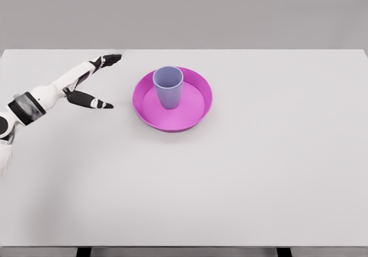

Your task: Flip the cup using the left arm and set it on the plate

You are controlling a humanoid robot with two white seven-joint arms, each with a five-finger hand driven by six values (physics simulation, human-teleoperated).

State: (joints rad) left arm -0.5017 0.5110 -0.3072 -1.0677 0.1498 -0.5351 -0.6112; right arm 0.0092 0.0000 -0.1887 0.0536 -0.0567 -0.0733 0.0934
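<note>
Left arm [29,104] cut off at left picture edge, shoulder out of view. Cup [168,87] hides part of the plate [195,110] floor and far rim behind it. Cup base contact discernible. Tabletop [230,176] front legs clipped by bottom edge. Fingertips [112,57] blurred, individual fingers hard to separate.

White arm, black-fingered left hand [92,81]

A plain lavender-blue plastic cup [168,86] stands on a bright magenta round plate [198,108]. The flat tabletop [230,176] is pale grey-white. The left hand [91,84] is white with black fingers.
</note>
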